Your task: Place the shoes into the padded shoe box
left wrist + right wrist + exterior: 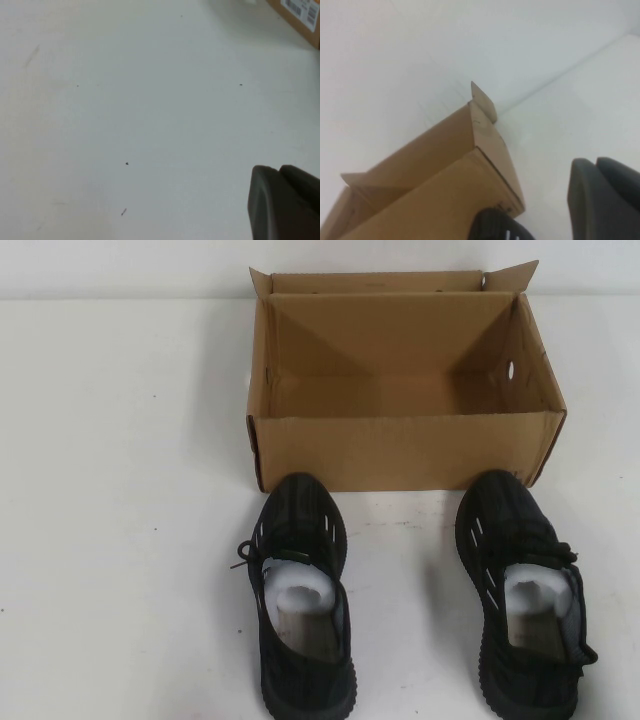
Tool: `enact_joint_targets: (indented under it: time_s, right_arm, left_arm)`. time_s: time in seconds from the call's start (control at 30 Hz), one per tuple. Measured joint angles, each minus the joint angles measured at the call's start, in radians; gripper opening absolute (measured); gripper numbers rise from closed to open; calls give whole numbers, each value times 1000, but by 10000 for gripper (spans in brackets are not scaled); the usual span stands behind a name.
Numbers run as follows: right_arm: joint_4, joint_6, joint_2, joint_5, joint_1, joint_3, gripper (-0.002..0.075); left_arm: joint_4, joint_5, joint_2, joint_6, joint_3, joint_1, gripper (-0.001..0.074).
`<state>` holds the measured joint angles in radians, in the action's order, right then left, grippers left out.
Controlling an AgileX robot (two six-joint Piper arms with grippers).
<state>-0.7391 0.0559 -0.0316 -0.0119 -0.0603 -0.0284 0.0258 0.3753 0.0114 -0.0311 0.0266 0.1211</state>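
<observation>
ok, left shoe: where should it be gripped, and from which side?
Probably the heel collar of the left shoe, coming from above: it stands upright, opening up, heel toward the robot, toe at the box. Left end effector is over bare table; right end effector is near the box corner.

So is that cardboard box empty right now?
Empty: the cardboard shoe box shows bare floor; both sneakers sit outside. Left gripper and right gripper hover nearby.
</observation>
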Motion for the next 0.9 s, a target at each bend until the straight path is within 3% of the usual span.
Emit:
enact_joint_targets:
  time_s: [0.2,0.6,0.77,0.9]
  right_arm:
    - [11,0,20,-118,0,92,-4]
    - [414,5,522,-843,0,604,-5]
    - [539,63,733,-948,0,771,-5]
    - [509,203,881,-957,18,862,-6]
  left_arm:
    - [0,0,0,0,0,0,-4]
    - [0,0,0,0,0,0,-4]
    - [0,0,0,0,0,0,-4]
    - [0,0,0,0,0,0,-4]
